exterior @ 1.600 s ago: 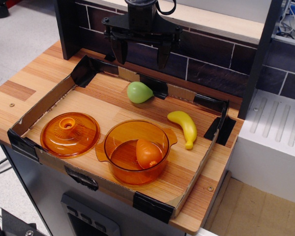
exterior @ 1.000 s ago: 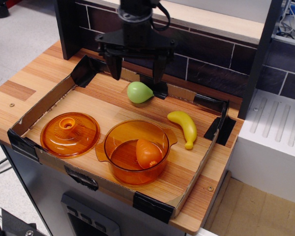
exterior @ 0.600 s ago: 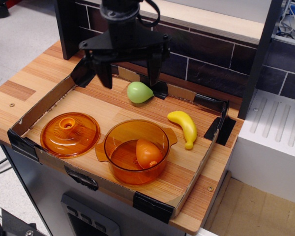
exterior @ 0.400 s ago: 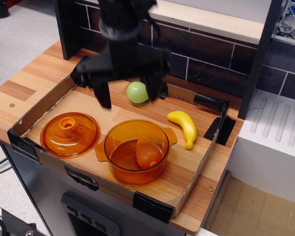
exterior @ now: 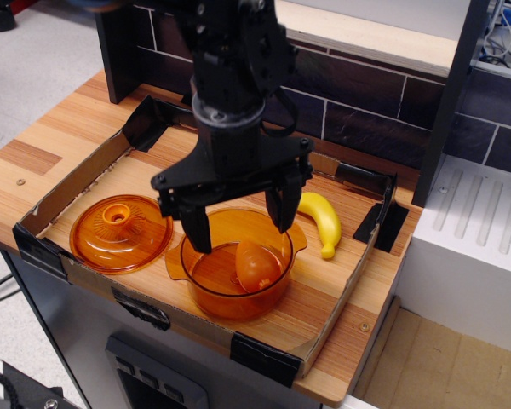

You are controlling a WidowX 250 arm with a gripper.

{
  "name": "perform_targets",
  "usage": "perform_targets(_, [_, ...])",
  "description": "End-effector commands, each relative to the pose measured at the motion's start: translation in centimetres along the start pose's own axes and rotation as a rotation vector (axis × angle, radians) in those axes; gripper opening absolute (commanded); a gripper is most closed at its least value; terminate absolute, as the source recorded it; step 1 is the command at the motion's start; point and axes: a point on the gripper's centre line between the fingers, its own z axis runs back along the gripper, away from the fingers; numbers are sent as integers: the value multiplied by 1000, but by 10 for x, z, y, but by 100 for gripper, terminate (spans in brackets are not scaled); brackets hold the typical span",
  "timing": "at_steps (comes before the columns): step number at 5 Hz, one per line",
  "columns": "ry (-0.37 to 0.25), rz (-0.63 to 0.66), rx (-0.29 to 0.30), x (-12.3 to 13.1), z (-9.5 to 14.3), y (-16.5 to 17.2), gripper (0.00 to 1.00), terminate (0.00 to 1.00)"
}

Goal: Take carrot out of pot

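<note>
The black end effector hangs over the centre of the frame, directly above the pot, with its 2 fingers spread wide apart and nothing between them. The left fingertip sits over the pot's left rim, and the right one sits near the far right rim, beside the right handle. Whether either tip touches the rim cannot be told from this view.

The carrot lies inside the pot, right of its middle, with its tapered end pointing toward the top of the frame. It is below and between the fingers, apart from both.

The pot stands in the lower centre of a shallow cardboard tray with black taped corners, which rests on the wooden desk. Just left of the pot lies the orange lid, knob up, close to it, though contact cannot be judged. To the right of the pot, a yellow banana lies on the tray floor, partly hidden at its upper end by the right finger. A dark brick-patterned wall runs behind the tray in the upper part of the frame.
</note>
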Motion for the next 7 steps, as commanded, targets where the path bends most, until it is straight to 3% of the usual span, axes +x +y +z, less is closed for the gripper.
perform_targets(1, [-8, 33, -40, -3, -9, -7, 100, 0])
perform_targets(7, [-36, 46, 17, 0, -46, -6, 100, 0])
